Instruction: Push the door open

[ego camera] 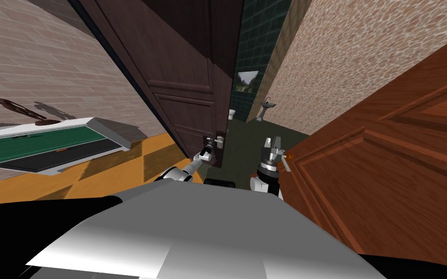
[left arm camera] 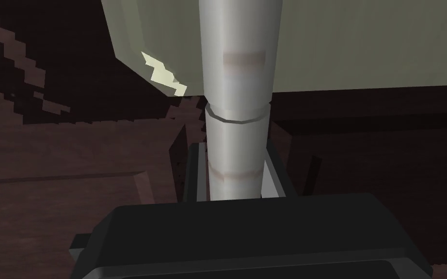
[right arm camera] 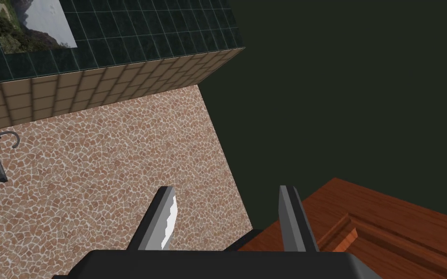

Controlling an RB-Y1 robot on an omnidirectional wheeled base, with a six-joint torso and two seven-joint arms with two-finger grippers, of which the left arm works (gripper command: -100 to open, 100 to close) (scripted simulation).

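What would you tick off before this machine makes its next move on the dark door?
1. Left tool gripping the door handle: ok, its fingers press both sides of the grey bar.
2. Dark door already ajar: ok, a tiled wall shows past its edge.
3. Space for the door to swing: cannot tell, the area behind it is hidden.
4. Right tool free: ok, open and holding nothing.
5. Right tool apart from the reddish door: cannot tell, it hangs very close to that door.
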